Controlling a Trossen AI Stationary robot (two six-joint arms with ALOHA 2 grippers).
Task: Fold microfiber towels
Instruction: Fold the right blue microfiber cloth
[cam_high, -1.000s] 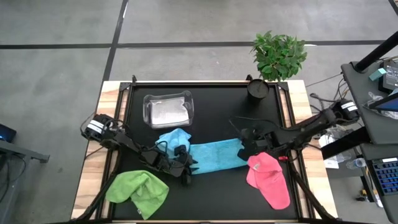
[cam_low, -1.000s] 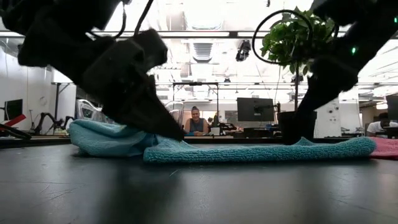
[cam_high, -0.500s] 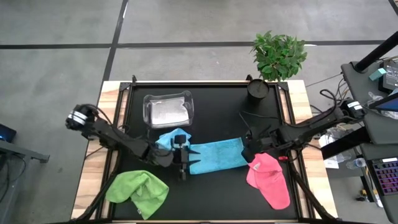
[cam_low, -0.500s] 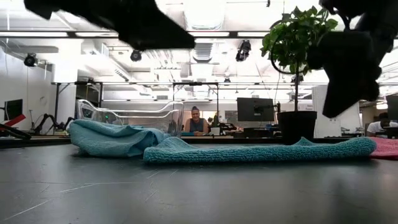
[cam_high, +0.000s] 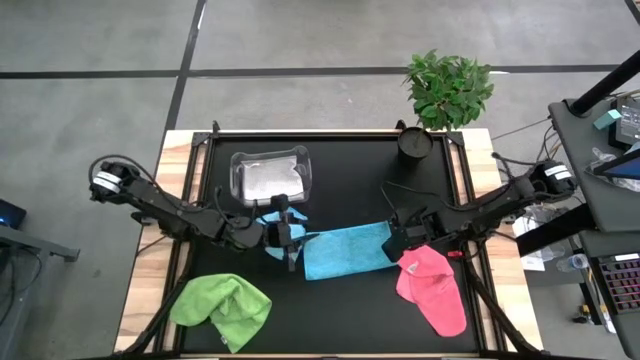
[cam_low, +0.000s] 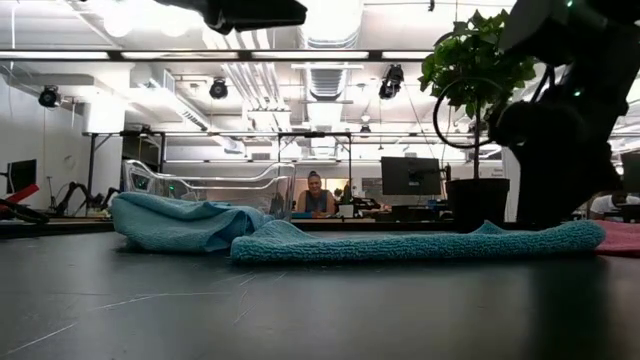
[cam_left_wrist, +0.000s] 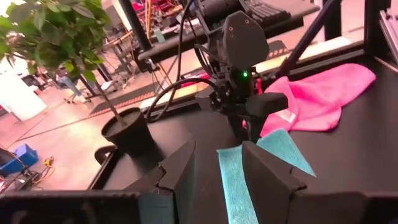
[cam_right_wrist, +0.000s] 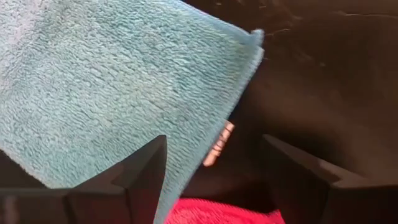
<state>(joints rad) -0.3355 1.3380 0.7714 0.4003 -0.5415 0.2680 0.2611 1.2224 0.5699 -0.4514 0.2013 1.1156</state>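
Note:
A light blue towel (cam_high: 345, 250) lies folded flat at the middle of the black table; its right corner (cam_right_wrist: 245, 43) lies on the mat. A second light blue towel (cam_high: 280, 218) sits crumpled against its left end. My left gripper (cam_left_wrist: 217, 177) hangs open and empty, high above that crumpled towel (cam_low: 170, 220). My right gripper (cam_right_wrist: 214, 168) stands open over the flat towel's right end (cam_low: 570, 238). A pink towel (cam_high: 432, 285) lies near right, a lime green one (cam_high: 222, 305) near left. A pale grey-white towel (cam_high: 265, 180) lies inside the clear tub.
The clear tub (cam_high: 270, 160) stands at the far left of the mat. A potted plant (cam_high: 448, 90) and its dark pot (cam_high: 413, 142) sit at the far right corner. A person sits in the room beyond the table (cam_low: 315, 195).
My left gripper has risen from the table at the flat towel's left end, moved toward the far edge and rolled. My right gripper has opened at the towel's right end and rolled. The flat blue towel has stayed lying where it was.

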